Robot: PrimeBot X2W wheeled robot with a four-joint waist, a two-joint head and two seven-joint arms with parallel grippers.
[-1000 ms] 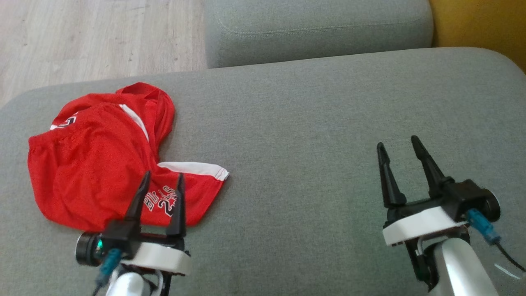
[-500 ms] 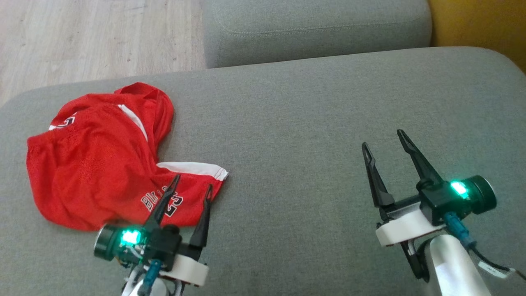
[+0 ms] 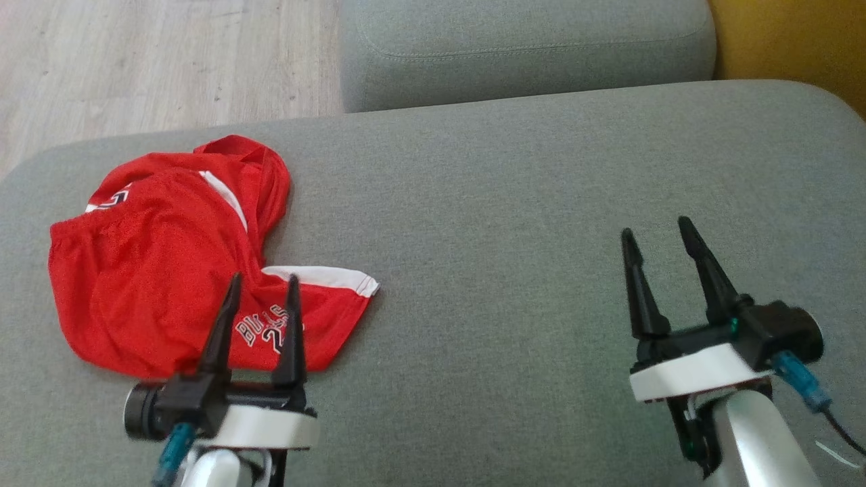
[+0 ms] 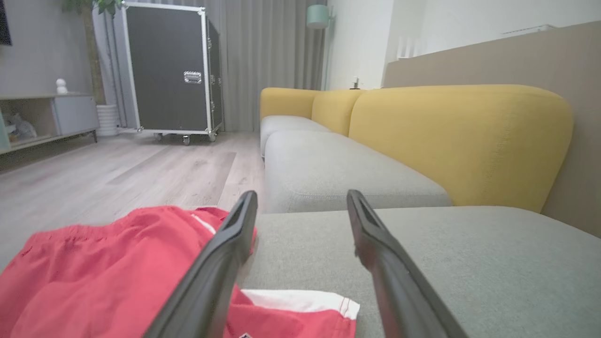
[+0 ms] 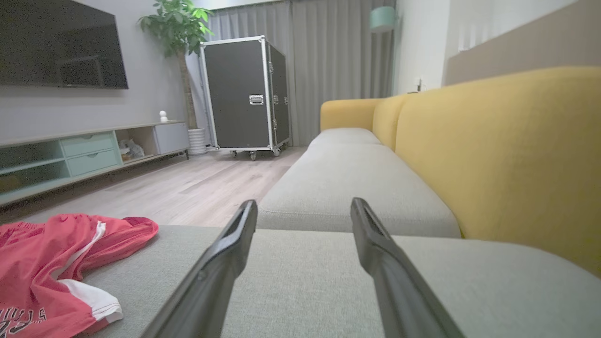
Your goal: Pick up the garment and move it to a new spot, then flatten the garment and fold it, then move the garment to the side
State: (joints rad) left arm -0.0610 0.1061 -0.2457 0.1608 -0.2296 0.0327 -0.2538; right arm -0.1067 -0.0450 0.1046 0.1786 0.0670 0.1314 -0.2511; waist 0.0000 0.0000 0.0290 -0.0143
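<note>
In the head view, the red basketball shorts [image 3: 162, 270] lie crumpled on the left part of the grey sofa seat [image 3: 507, 203]. The left gripper [image 3: 264, 277] stands with its fingers apart at the printed leg and holds nothing. The right gripper [image 3: 655, 226], also spread and empty, is over bare cushion, well apart from the shorts. The wooden floor [image 3: 135, 61] begins just beyond the seat, so we think a weak grip during the lift could let the shorts slide off there.

In the left wrist view, one finger is over the red cloth and the other over bare cushion, with the white hem [image 4: 300, 300] between them. We cannot tell if the tips touch the cloth. Closing here may catch only the thin hem edge, or pinch the upholstery as well.

In the right wrist view, the shorts are far at the lower left. If this arm reaches across to help, it may meet the left arm.
</note>
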